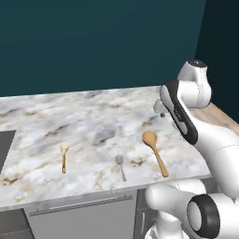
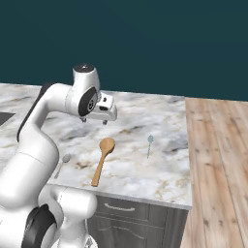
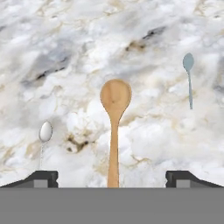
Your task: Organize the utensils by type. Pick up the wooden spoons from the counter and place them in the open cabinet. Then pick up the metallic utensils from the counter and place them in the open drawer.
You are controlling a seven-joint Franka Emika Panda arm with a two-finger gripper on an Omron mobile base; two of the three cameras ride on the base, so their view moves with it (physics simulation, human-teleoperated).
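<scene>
On the marble counter [image 1: 93, 126] lie two wooden spoons: a long tan one [image 1: 155, 151] [image 2: 103, 160] [image 3: 115, 118] and a short one with a cream head and orange-brown handle [image 1: 64, 156]. Between them lies a small silver metal spoon [image 1: 121, 167] [image 2: 62, 164] [image 3: 44, 133]. A slim blue-grey spoon [image 2: 149, 145] [image 3: 189, 78] lies to the right of the long one. My gripper [image 2: 94, 120] [image 3: 112, 178] hovers open above the counter behind the long spoon's bowl, holding nothing; in the hand view the handle runs between the fingertips [image 3: 43, 177]. The open cabinet and open drawer are out of view.
The counter's front edge runs over dark grey floor cabinets with a shut drawer front [image 1: 79, 207] [image 2: 121, 208]. A dark flat panel [image 1: 4, 147] sits in the counter at the far left. Wooden floor [image 2: 218, 169] lies beyond the counter's right end.
</scene>
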